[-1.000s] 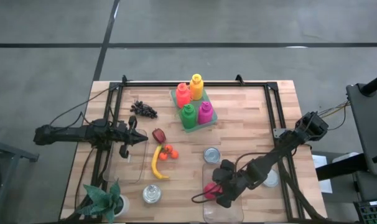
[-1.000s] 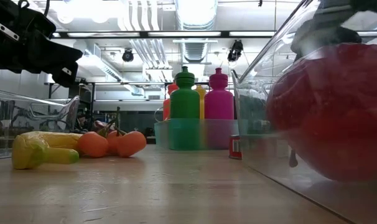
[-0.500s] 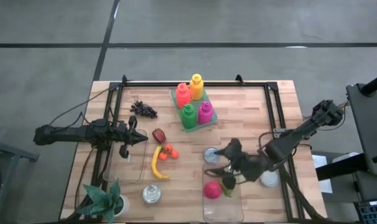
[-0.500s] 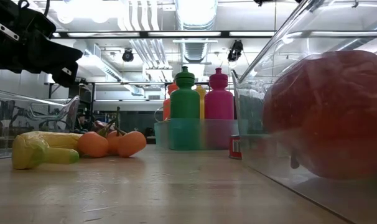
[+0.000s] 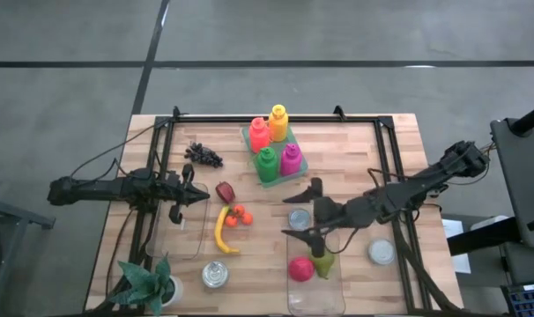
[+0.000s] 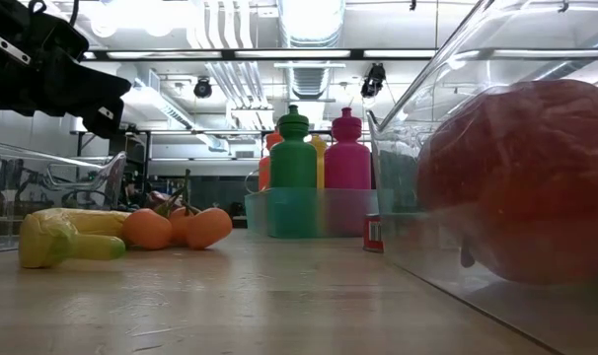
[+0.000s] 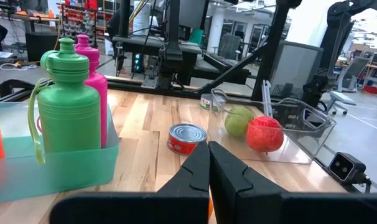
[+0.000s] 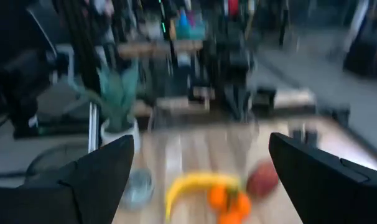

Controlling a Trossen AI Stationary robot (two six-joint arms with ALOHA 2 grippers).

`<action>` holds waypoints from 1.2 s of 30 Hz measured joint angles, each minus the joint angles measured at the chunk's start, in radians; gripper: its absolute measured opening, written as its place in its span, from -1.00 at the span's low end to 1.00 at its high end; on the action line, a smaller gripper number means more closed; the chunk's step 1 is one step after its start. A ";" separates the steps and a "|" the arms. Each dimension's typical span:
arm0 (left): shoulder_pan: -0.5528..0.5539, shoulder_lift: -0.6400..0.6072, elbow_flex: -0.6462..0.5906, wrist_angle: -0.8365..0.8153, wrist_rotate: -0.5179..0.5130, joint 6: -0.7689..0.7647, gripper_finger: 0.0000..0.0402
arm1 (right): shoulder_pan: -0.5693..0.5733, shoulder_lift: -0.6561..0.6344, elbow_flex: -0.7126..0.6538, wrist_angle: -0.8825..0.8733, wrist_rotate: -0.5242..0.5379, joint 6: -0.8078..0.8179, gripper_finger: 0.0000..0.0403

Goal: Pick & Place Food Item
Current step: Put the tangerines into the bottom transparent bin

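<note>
My left tool [image 5: 196, 195] waits at the left side of the bench [image 5: 355, 163], its 2 fingers pressed together on nothing, above a clear tub [image 5: 181, 231] that looks empty. Just to its right lie the loose foods: a dark red piece [image 5: 225, 191], a yellow banana [image 5: 221, 231] and small orange fruits [image 5: 239, 215], close together. Grapes [image 5: 203, 155] sit farther back, and 4 bright bottles [image 5: 275, 143] stand in a green tray at the far middle.

Right of centre is the near clear container [image 5: 313, 275], already holding a red apple [image 5: 300, 269] and a green pear [image 5: 323, 261] side by side. A tin can [image 5: 299, 218] stands just behind it. My right tool [image 5: 303, 211] hangs above that can and the container's far edge, fingers spread wide and carrying nothing. Its camera looks across to the banana, so I judge 1 of those loose foods to be my next pick.

What worries me:
1. The can is right under my spread fingers. A low sweep to the left would knock it over.
2. The banana, orange fruits and red piece nearly touch. A careless grab could pinch 2 at once or roll the round ones away.
3. The container wall is thin and clear, so a low return could clip its rim and shove it.
</note>
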 joint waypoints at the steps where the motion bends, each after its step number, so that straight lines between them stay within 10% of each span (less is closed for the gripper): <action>1: 0.000 0.000 0.000 0.000 0.000 0.000 -1.00 | -0.009 0.013 -0.011 0.084 -0.003 -0.024 0.84; 17: 0.000 0.000 0.000 0.000 0.000 0.000 -1.00 | -0.142 0.396 -0.035 0.566 -0.041 0.009 0.84; 36: 0.000 0.000 0.000 0.000 0.000 0.000 -1.00 | -0.246 0.818 0.281 0.590 0.026 0.108 0.84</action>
